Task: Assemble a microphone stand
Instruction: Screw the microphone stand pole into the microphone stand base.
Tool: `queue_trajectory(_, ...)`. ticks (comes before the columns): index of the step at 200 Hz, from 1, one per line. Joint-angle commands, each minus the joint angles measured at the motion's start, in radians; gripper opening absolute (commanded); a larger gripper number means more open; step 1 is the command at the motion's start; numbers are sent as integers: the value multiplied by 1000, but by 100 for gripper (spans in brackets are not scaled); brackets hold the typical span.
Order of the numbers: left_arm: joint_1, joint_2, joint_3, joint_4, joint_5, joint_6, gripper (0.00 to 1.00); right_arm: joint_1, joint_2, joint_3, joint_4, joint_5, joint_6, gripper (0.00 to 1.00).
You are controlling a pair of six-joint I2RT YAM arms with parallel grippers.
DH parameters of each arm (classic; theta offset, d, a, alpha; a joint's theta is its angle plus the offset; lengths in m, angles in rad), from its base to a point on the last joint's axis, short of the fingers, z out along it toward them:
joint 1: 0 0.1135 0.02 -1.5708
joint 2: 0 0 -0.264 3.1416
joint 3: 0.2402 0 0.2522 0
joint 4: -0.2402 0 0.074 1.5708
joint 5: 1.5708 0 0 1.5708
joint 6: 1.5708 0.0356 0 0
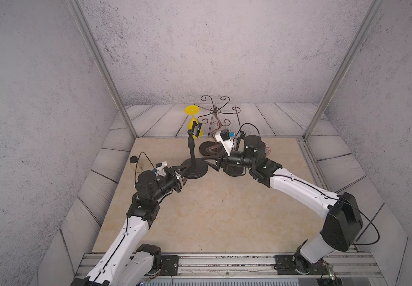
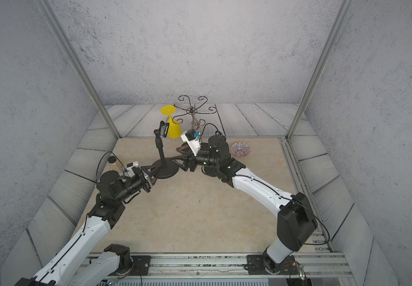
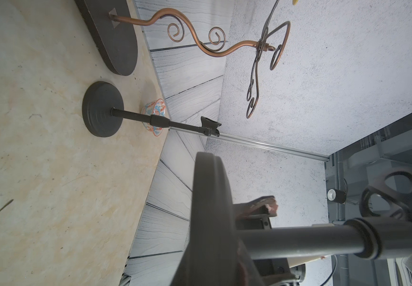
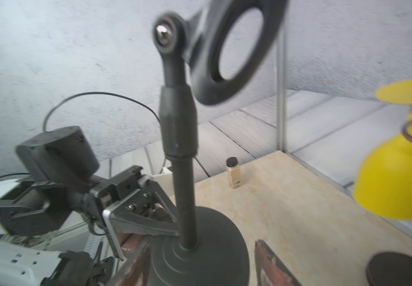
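The black microphone stand (image 1: pixel 191 151) is upright above the middle of the beige tabletop, and both top views show it. Its round base (image 1: pixel 196 170) (image 2: pixel 166 170) is held up in the air. The ring-shaped clip (image 1: pixel 197 130) (image 4: pixel 234 52) tops the pole (image 4: pixel 182 173). My left gripper (image 1: pixel 185 170) (image 2: pixel 151 170) (image 4: pixel 165 227) comes in from the left and is shut on the rim of the base (image 3: pixel 209 222). My right gripper (image 1: pixel 209 164) (image 2: pixel 178 163) (image 4: pixel 201 247) is open on the opposite side. Its reddish fingers (image 4: pixel 271 265) straddle the base, and the one on this side is clear of it.
A second black stand (image 3: pixel 103 109) rises behind my right arm, its base (image 1: pixel 233 173) partly hidden. At the back are a copper scroll-wire rack (image 1: pixel 214 111) on a dark oval foot (image 1: pixel 206 148) and an upturned yellow goblet (image 1: pixel 195 121). Also present: a patterned bowl (image 2: pixel 240 149) and a small jar (image 1: pixel 133 161).
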Motion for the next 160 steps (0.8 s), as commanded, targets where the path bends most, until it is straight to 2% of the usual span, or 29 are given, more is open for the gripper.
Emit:
queue_trajectory(1, -4, -22, 39, 93, 18, 2, 0, 0, 81, 64, -76, -219, -68, 64)
queue_trajectory(38, -4, -20, 45, 92, 18, 0, 0, 0, 183, 158, -79, -277, -40, 59)
queue_trajectory(67, -4, -23, 50, 91, 21, 2, 0, 3, 238, 188, 1, -293, 34, 53)
queue_trajectory(93, -4, -22, 44, 91, 18, 0, 0, 8, 270, 194, 104, -314, 125, 40)
queue_trajectory(127, -4, -19, 48, 93, 18, 1, 0, 20, 271, 178, 105, -279, 116, 24)
queue_trajectory(140, -4, -17, 48, 92, 18, 3, 0, 25, 259, 167, 83, -231, 98, 15)
queue_trajectory(160, -4, -15, 50, 91, 16, 3, 0, 37, 219, 119, 60, -80, 83, 0)
